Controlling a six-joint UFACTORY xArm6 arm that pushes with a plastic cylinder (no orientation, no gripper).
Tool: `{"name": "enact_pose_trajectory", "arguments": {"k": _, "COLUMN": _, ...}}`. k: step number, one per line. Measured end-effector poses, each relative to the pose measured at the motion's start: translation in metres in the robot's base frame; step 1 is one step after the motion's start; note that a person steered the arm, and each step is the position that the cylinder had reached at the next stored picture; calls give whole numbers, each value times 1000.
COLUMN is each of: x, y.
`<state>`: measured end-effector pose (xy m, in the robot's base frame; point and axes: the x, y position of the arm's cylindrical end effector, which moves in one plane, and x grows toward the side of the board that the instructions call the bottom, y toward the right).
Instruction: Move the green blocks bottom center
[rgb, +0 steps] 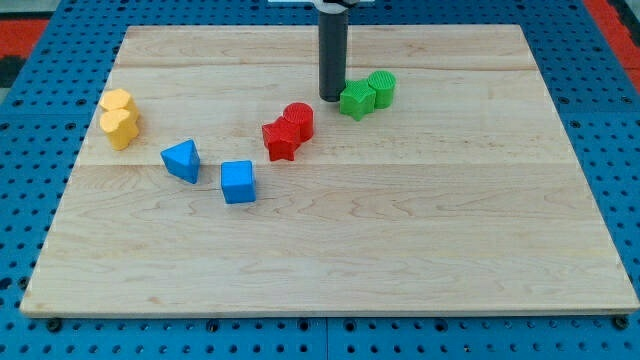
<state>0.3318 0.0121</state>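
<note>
Green blocks (367, 94) beside upright tip (331, 97) (left).

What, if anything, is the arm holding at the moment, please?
Nothing: my tip only stands beside the green star-shaped block, on its left in the view.

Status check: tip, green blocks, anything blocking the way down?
My tip beside green star block, its left. Green cylinder touching it. Both up top. Red blocks lower left.
</note>
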Motion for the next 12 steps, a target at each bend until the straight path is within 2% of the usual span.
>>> {"name": "enact_pose_trajectory", "arguments": {"k": 3, "x": 0, "y": 14}}
{"name": "enact_pose_trajectory", "arguments": {"k": 4, "x": -21, "y": -9}}
{"name": "enact_pose_trajectory", "arguments": {"k": 5, "x": -67, "y": 5}}
{"name": "enact_pose_trajectory", "arguments": {"k": 6, "x": -67, "y": 46}}
{"name": "enact_pose_trajectory", "arguments": {"k": 7, "x": -24, "y": 102}}
{"name": "enact_pose_trajectory", "arguments": {"k": 8, "x": 13, "y": 60}}
{"name": "enact_pose_trajectory", "arguments": {"k": 9, "x": 93, "y": 104}}
{"name": "enact_pose_trajectory", "arguments": {"k": 10, "x": 125, "y": 123}}
{"name": "enact_pose_trajectory", "arguments": {"k": 11, "x": 141, "y": 149}}
{"name": "enact_pose_trajectory", "arguments": {"k": 12, "x": 121, "y": 105}}
